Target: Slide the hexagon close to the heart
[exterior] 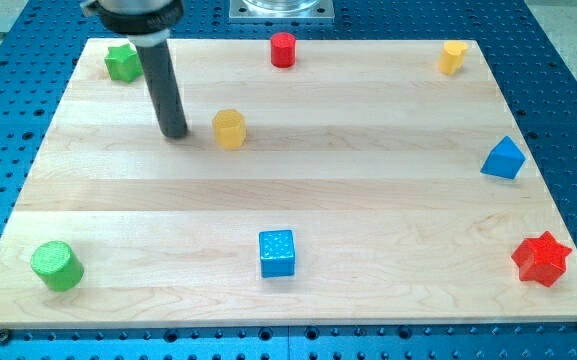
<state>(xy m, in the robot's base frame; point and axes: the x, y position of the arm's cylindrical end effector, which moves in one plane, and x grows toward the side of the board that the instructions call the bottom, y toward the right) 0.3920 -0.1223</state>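
Note:
A yellow hexagon block (pixel 229 129) lies on the wooden board in the upper left-centre. A yellow heart-like block (pixel 453 57) sits near the board's top right corner, far from the hexagon. My tip (pixel 175 134) rests on the board just to the left of the hexagon, with a small gap between them. The dark rod rises from it toward the view's top left.
A green star (pixel 121 62) is at the top left, a red cylinder-like block (pixel 283 49) at top centre, a blue triangular block (pixel 504 159) at the right, a red star (pixel 541 258) at the bottom right, a blue cube (pixel 276 252) at bottom centre and a green cylinder (pixel 57 265) at the bottom left.

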